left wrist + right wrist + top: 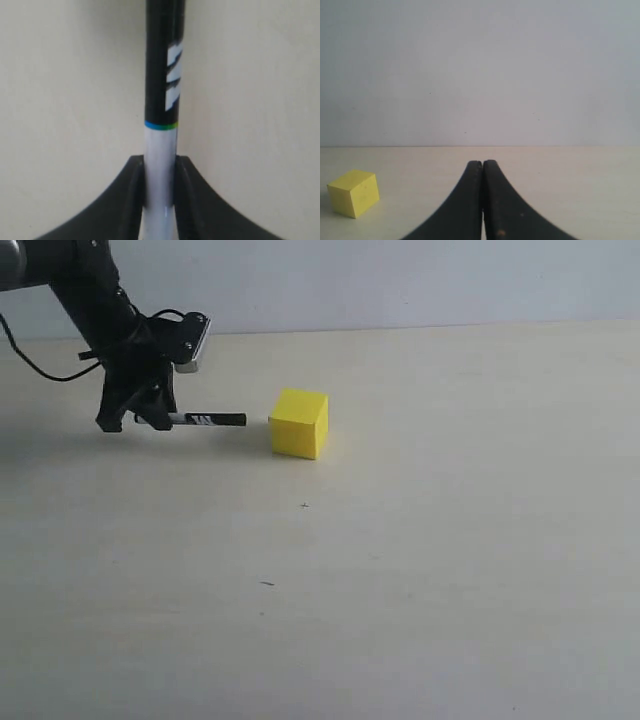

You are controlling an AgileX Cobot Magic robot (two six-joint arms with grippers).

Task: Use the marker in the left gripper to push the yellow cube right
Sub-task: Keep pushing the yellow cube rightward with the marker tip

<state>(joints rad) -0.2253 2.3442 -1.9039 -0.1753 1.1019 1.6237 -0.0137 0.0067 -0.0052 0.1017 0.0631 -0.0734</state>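
Exterior view, upper left | left gripper (148,418) clamped on marker (210,420), held level | tip near yellow cube (298,424), not touching | right gripper (482,164) jaws together

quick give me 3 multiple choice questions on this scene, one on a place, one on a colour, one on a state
1. In the exterior view, where is the cube relative to the marker tip?
A) right of it, apart
B) left of it
C) under it

2. What colour is the marker part held by the left tool?
A) black
B) white
C) yellow

3. How is the right tool?
A) wide open
B) shut on the cube
C) shut, empty

Answers:
1 A, a gap shows between the tip and the cube.
2 B, the white barrel sits in its grip.
3 C, its jaws meet with nothing between them.
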